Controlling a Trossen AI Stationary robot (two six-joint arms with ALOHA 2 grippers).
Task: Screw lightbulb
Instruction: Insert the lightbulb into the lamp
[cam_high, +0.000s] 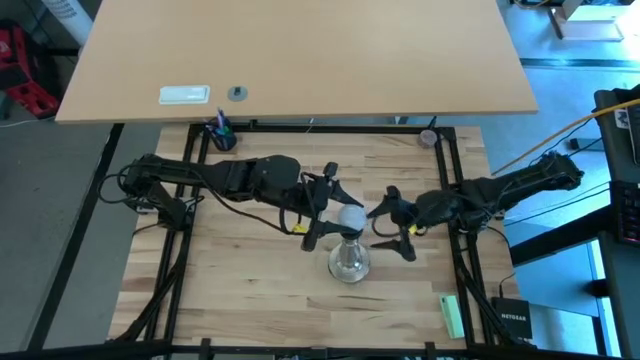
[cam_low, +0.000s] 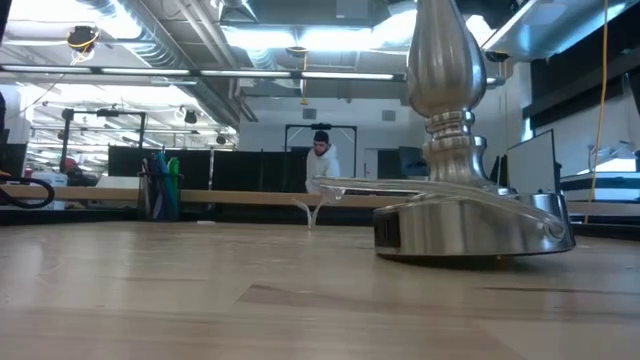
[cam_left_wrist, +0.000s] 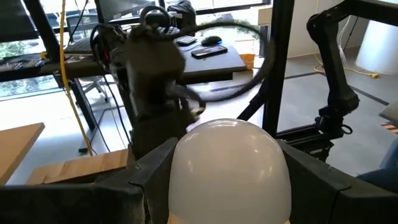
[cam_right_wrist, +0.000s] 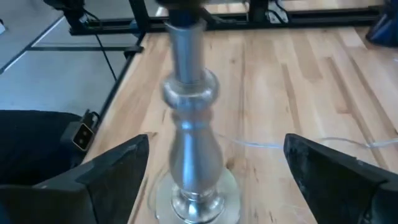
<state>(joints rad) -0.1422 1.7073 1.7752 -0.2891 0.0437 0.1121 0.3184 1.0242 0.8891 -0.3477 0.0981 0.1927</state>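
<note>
the left hand (cam_high: 335, 212) is seen reaching in over the middle of the tabletop (cam_high: 250, 290), and the lightbulb (cam_high: 351, 217) is clasped between its fingers (cam_left_wrist: 118, 193), the white globe filling the space between them in the left wrist view. the lightbulb is held directly above the silver stand (cam_high: 348, 260), whose round base (cam_low: 470, 228) is planted on the wood. to the right, the right hand (cam_high: 398, 222) is held just beside the stand, fingers (cam_right_wrist: 112, 174) spread wide on either side of the stem (cam_right_wrist: 186, 124), nothing gripped. a green block (cam_high: 452, 315) is left lying near the right front corner.
</note>
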